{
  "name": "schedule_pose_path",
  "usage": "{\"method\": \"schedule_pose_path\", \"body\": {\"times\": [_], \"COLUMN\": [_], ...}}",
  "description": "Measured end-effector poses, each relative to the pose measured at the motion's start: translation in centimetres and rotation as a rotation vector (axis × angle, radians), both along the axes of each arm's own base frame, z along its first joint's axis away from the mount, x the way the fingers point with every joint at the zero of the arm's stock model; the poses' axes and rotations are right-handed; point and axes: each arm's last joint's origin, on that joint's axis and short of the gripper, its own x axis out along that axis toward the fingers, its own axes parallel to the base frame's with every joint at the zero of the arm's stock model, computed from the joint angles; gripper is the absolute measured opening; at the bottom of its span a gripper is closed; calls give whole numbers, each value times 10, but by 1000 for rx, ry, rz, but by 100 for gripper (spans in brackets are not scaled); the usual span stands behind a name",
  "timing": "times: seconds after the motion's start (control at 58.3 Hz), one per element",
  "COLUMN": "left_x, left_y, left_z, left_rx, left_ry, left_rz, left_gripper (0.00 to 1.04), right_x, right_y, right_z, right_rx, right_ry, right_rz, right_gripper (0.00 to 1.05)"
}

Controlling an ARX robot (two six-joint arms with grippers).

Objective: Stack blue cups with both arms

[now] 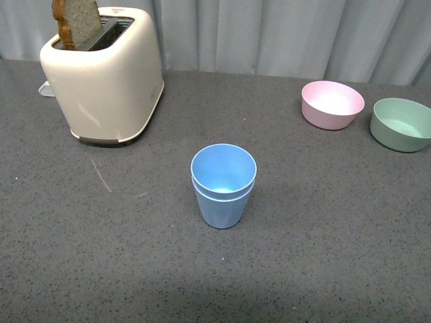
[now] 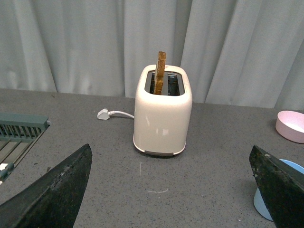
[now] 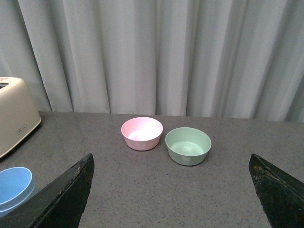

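The blue cups (image 1: 223, 185) stand nested (one inside the other) apart from both spread, empty grippers, left gripper (image 2: 171, 190) facing the toaster (image 2: 162, 114), right gripper (image 3: 171, 190) facing two bowls.

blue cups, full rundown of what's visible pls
The blue cups are two light blue, tapered, handleless tumblers that look like plastic. One is nested inside the other, its rim sitting just above the outer rim. The stack stands upright, mouth up and empty, on the grey table, in front of the toaster and to its right. Neither gripper touches it; both wrist views catch only an edge.
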Motion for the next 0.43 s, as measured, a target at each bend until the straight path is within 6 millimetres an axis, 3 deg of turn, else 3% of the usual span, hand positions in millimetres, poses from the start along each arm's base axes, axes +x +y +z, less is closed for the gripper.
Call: {"method": "schedule_pose_path", "body": {"times": [0.429], "left_x": [0], "left_y": [0], "left_z": [0], "left_rx": [0], "left_ry": [0], "left_rz": [0], "left_gripper": [98], "right_x": [0], "right_y": [0], "right_z": [0], "right_rx": [0], "right_ry": [0], "right_rz": [0], "right_gripper": [95]}}
